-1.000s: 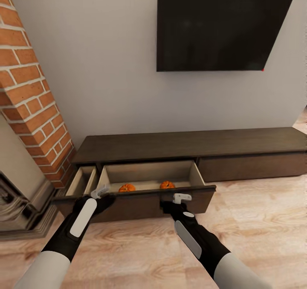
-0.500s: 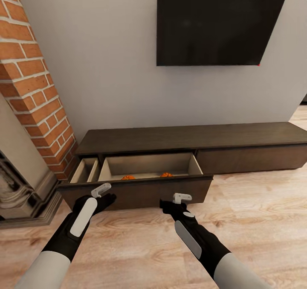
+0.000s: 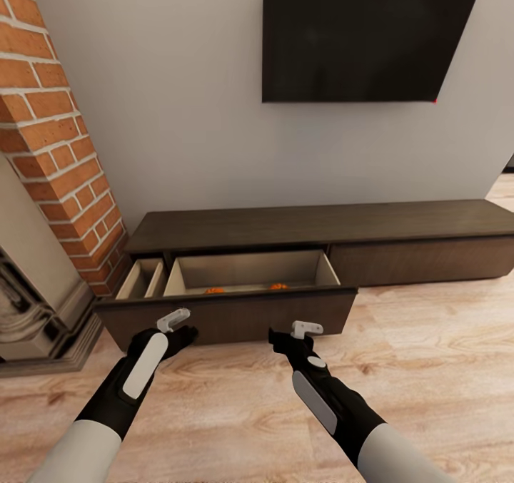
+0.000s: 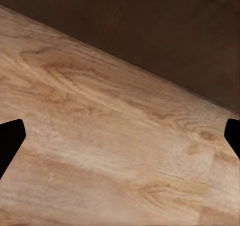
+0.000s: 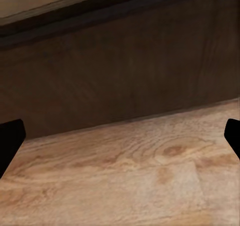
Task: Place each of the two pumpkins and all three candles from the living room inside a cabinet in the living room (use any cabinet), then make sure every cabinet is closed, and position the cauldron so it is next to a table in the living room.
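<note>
The cabinet (image 3: 321, 227) is sitting against the wall beneath the dark screen (image 3: 371, 33), with its wide drawer (image 3: 228, 310) standing pulled out. The two pumpkins (image 3: 214, 290) (image 3: 279, 286) are lying inside that drawer, only their orange tops peeking over its front panel. The left gripper (image 3: 173, 324) and right gripper (image 3: 300, 332) are hovering just in front of the drawer above the wooden floor (image 3: 428, 369), both with jaws spread wide and holding nothing

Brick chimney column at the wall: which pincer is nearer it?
Left. The left pincer hovers just right of the red brick column; the right pincer is further right.
</note>
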